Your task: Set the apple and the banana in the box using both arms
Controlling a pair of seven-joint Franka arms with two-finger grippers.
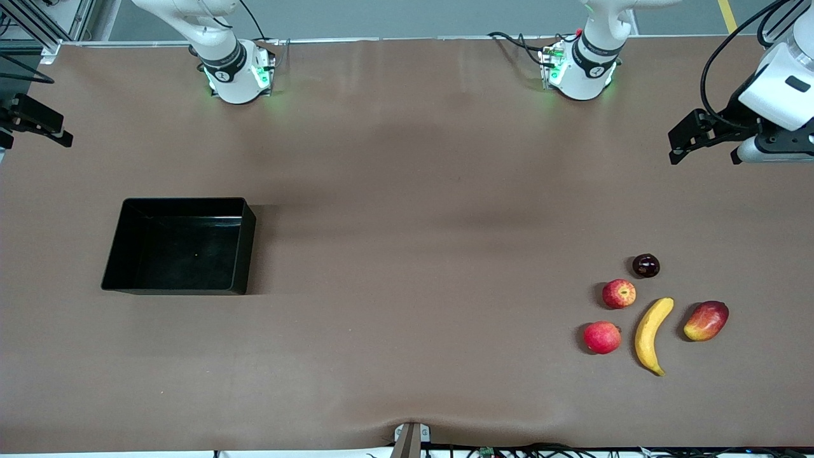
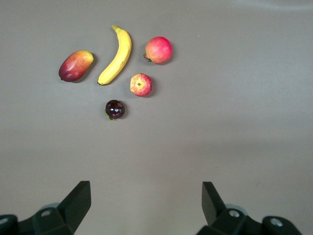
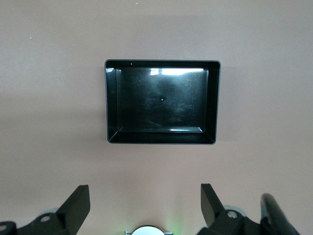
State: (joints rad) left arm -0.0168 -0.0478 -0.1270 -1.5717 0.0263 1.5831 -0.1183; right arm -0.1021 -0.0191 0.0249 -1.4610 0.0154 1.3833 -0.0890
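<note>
Step in hand: none begun; judged to be the start, with no fruit yet picked up.

The box (image 1: 180, 245) stands empty on the tabletop (image 1: 407, 210) toward the right arm's end. The apple (image 1: 619, 293) and banana (image 1: 652, 334) lie toward the left arm's end, close together but apart, the apple slightly farther from the front camera. Near them lie a pomegranate, a mango (image 1: 706, 320) and a dark mangosteen (image 1: 645, 265).

The left gripper (image 1: 706, 137) hangs high over its end of the tabletop, fingers (image 2: 78, 201) spread wide, nothing between them. The right gripper (image 1: 32, 121) hangs at the other end, fingers (image 3: 77, 203) likewise apart and empty.

Next move, by judgement: the left arm must descend on one fruit, avoiding its neighbours; the box is well apart, so the right arm probably must take the fruit over or carry it.

The left wrist view shows the apple's streaks and stem dimple, which set it apart from the plainer pomegranate. The right wrist view shows the box floor bare. Only the front view shows fruit and box together.
</note>
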